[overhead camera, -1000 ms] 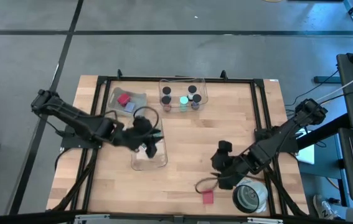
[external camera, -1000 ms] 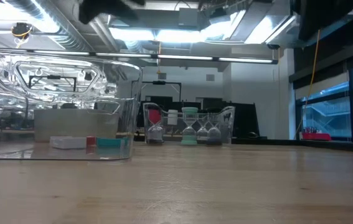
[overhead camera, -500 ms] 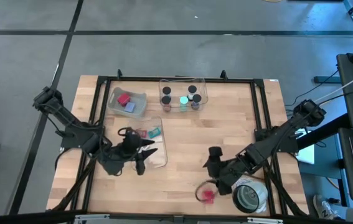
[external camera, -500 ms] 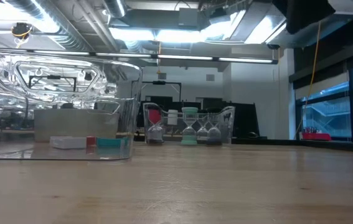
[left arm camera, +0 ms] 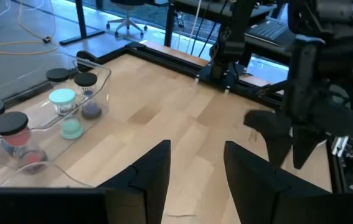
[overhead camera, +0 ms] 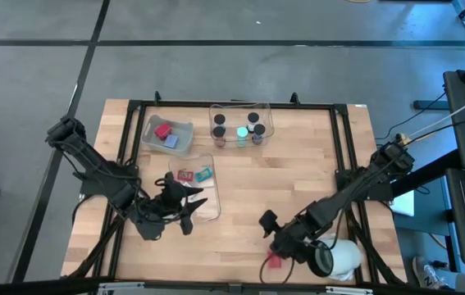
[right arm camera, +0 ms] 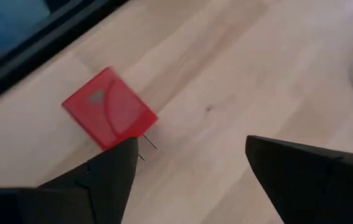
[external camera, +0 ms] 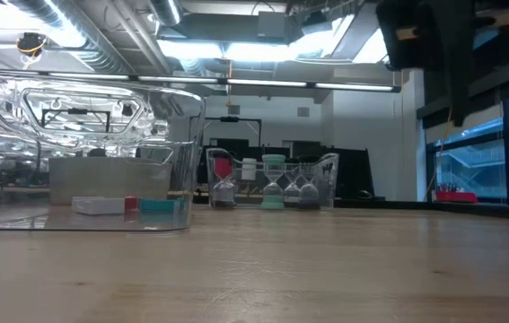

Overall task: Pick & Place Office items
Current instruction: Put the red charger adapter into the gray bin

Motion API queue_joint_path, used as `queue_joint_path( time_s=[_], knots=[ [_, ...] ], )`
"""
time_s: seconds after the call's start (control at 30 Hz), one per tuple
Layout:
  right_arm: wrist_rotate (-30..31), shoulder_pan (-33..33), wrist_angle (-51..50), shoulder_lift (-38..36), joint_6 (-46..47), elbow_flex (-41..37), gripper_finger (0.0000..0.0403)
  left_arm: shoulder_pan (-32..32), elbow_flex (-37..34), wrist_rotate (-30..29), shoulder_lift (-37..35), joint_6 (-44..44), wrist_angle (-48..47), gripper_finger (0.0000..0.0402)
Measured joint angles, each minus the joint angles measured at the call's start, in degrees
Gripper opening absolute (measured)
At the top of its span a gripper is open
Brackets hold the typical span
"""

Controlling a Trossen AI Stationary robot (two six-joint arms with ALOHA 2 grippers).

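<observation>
At the left of the table my left gripper [overhead camera: 184, 206] hovers with its fingers apart over the near end of a clear plastic bin [overhead camera: 207, 213], where a small red block [overhead camera: 185, 174] and a teal block [overhead camera: 203, 174] already lie. Farther off sit a second clear bin [overhead camera: 184, 141] with a red piece in it and a clear tray of black-capped little cylinders [overhead camera: 241, 123]. To the right, near the table's front edge, my right gripper [overhead camera: 275, 238] hangs low with its fingers spread wide, just beside the flat red square block [right arm camera: 109, 109] lying loose on the bare wood, next to a large white open container lying on its side. I judge the block light, stiff and thin, likely to skid on the smooth boards if nudged, so I would straddle it and close on two opposite flat edges, squarely, near its middle.
</observation>
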Motion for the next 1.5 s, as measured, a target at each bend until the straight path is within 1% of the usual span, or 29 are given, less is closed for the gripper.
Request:
queue_joint_path(
  time_s=[0.07,0.13,0.33,0.47,0.53,0.67,0.77,0.93,1.03,1.1,1.17,1.23,1.4,1.5],
  knots=[
    [0.0,0.0,0.3,0.4,-3.5,0.0,0.0302,0.0,0.0,-0.6,0.3,-0.8,0.3,0.0147],
    [-0.1,0.0,0.8,0.4,-5.0,0.0,0.0302,0.0,0.0,-0.6,0.5,-1.5,0.4,0.0147],
    [-0.5,0.1,0.2,0.4,-4.6,4.5,0.0302,0.0,0.0,-0.7,0.5,-2.2,0.4,0.0145],
    [-0.9,0.1,0.0,0.4,-6.5,6.1,0.0302,0.0,0.0,-0.7,0.5,-2.2,0.4,0.0144],
    [-2.4,-0.3,-1.1,0.5,-7.7,6.1,0.0302,0.0,0.0,-0.6,0.5,-2.2,0.4,0.0144],
    [-8.6,-0.9,-3.5,2.2,-10.9,6.0,0.0302,0.0,0.0,-0.6,0.4,-2.3,0.4,0.0144],
    [-13.3,-1.1,-3.1,3.1,-12.9,6.0,0.0302,0.0,0.0,-0.6,0.4,-2.6,0.5,0.0143],
    [-14.1,-2.3,-2.6,5.0,-16.8,6.0,0.0302,0.0,0.0,-0.6,0.4,-2.7,0.5,0.0143],
    [-14.0,-3.5,-2.7,5.4,-16.7,6.0,0.0302,0.0,0.0,-0.5,0.4,-2.7,0.5,0.0144],
    [-13.7,-4.4,-2.5,5.4,-13.4,6.0,0.0302,0.0,0.0,-0.1,0.4,-2.6,0.5,0.0143],
    [-13.7,-5.3,-2.6,5.4,-6.8,6.0,0.0302,0.0,0.0,-0.1,0.4,-2.6,0.5,0.0143],
    [-13.9,-6.1,-2.6,5.4,1.7,6.0,0.0302,0.0,0.0,0.7,0.4,-2.3,0.4,0.0143],
    [-17.7,-7.8,-2.6,5.4,24.4,6.0,0.0302,0.0,0.0,2.4,0.4,0.6,0.4,0.0143],
    [-18.0,-8.2,-2.3,5.4,39.4,6.0,0.0302,0.0,0.0,2.7,0.4,2.2,0.4,0.0143]
  ],
)
